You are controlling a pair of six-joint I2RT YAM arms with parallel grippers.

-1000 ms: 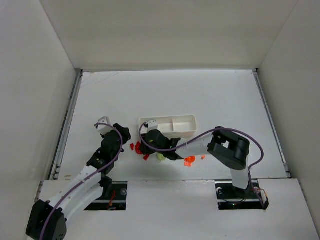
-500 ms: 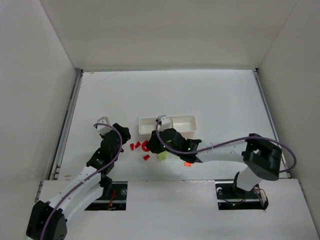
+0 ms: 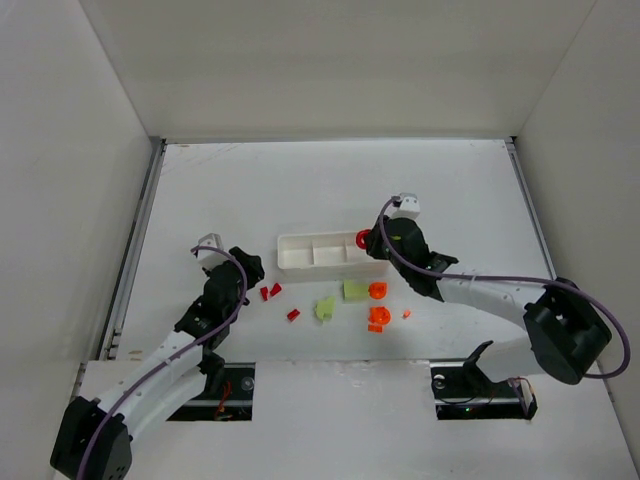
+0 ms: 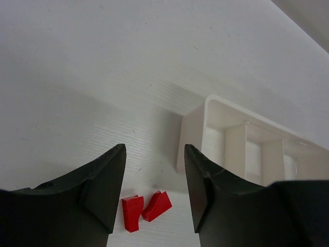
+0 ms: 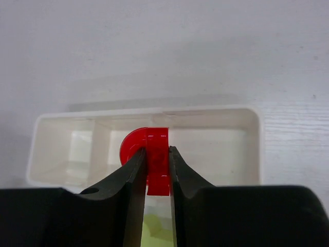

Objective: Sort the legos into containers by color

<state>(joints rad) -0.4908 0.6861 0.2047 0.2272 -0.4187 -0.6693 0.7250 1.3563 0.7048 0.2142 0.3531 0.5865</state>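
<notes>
My right gripper [image 5: 157,164] is shut on a red lego [image 5: 154,154] with a round part and holds it over the right compartment of the white tray [image 5: 252,149]; in the top view the red lego [image 3: 363,240] hangs at the tray's [image 3: 300,258] right end. My left gripper [image 4: 154,175] is open above two small red legos [image 4: 146,208], just left of the tray [image 4: 193,139]. In the top view, red legos [image 3: 270,292] [image 3: 293,314], yellow-green legos [image 3: 325,309] [image 3: 355,290] and orange legos [image 3: 378,290] [image 3: 379,318] lie on the table in front of the tray.
A tiny orange bit [image 3: 406,314] lies right of the orange legos. White walls enclose the table on the left, back and right. The left arm [image 3: 200,320] reaches in from the near left edge.
My right gripper has lifted the red lego from the pile and carried it right and back, to over the tray's right end. The tray now shows fully. The left arm has not moved.
</notes>
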